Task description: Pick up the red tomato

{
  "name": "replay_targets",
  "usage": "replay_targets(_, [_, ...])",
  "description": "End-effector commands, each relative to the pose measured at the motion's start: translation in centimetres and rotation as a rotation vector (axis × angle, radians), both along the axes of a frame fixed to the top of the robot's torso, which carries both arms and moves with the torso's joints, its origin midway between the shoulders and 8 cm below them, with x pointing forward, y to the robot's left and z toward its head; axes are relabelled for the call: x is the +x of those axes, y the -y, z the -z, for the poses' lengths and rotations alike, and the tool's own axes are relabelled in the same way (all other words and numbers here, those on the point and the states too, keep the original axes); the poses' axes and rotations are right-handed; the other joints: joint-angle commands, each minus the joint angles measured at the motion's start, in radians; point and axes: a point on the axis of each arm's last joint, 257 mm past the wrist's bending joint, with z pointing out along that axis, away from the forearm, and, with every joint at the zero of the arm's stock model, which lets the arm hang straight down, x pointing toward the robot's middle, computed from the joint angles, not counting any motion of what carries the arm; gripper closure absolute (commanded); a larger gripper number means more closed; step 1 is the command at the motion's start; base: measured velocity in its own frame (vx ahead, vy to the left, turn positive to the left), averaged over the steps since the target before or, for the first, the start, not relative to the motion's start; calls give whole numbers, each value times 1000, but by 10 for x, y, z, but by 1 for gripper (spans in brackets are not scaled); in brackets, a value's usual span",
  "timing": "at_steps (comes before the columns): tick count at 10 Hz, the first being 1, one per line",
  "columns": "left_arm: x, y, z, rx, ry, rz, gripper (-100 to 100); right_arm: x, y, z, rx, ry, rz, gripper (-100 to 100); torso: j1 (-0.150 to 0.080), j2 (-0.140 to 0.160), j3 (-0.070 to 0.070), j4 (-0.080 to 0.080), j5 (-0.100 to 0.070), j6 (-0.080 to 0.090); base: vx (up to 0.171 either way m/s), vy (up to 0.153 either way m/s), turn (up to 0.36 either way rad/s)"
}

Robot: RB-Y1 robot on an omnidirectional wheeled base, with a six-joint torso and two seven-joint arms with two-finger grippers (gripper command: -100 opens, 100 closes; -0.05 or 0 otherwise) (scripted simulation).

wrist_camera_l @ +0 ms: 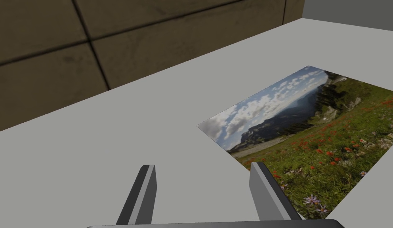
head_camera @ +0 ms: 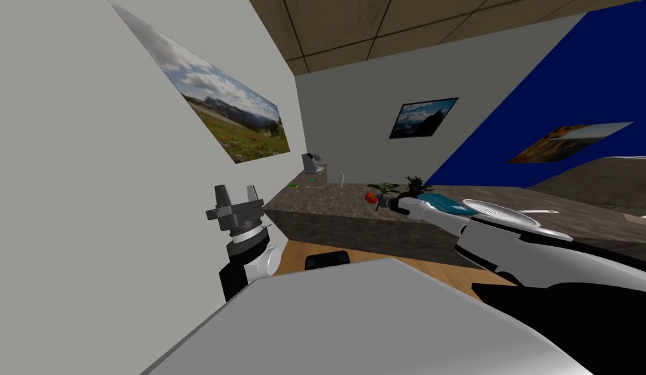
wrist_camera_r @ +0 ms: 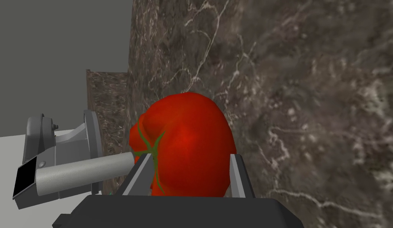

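The red tomato (wrist_camera_r: 187,146), with a green stem star, sits between the fingers of my right gripper (wrist_camera_r: 190,156), which press its two sides. Behind it is the dark marbled counter (wrist_camera_r: 302,99). In the head view the tomato (head_camera: 371,196) is a small red spot at the tip of my right gripper (head_camera: 382,202), over the counter's (head_camera: 328,209) near edge; I cannot tell whether it touches the top. My left gripper (head_camera: 235,195) is raised beside the left wall, well away from the counter, its fingers (wrist_camera_l: 146,186) open with nothing between them.
On the counter stand two small potted plants (head_camera: 406,187), a teal object (head_camera: 445,203), a white cylinder (head_camera: 342,180) and a grey fixture (head_camera: 311,163) at the far end; the fixture (wrist_camera_r: 61,158) lies beyond the tomato. Wooden floor (head_camera: 302,254) lies between me and the counter.
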Motion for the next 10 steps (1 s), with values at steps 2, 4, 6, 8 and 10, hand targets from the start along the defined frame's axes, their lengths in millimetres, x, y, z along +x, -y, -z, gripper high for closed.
replay_targets(2, [0,0,0,0,0,0,0,-1,-1,2,17,-6,16,100,0,-1,-1,0,0,1,-17,-12,0])
replay_targets(4, [0,0,0,0,0,0,0,6,-5,1,2,-7,14,100,0,-1,-1,0,0,0,-47,-31,31])
replay_targets(6, [0,0,0,0,0,0,0,13,-11,-2,0,0,16,100,0,-1,-1,-1,-1,1,-40,-26,19])
replay_targets(8, [0,0,0,0,0,0,0,12,-9,-1,5,-6,26,100,-1,0,0,0,-1,0,-41,-28,20])
replay_targets(10, [0,0,0,0,0,0,0,20,-15,-4,-1,4,24,100,1,-3,-2,-1,-1,0,-14,-12,9])
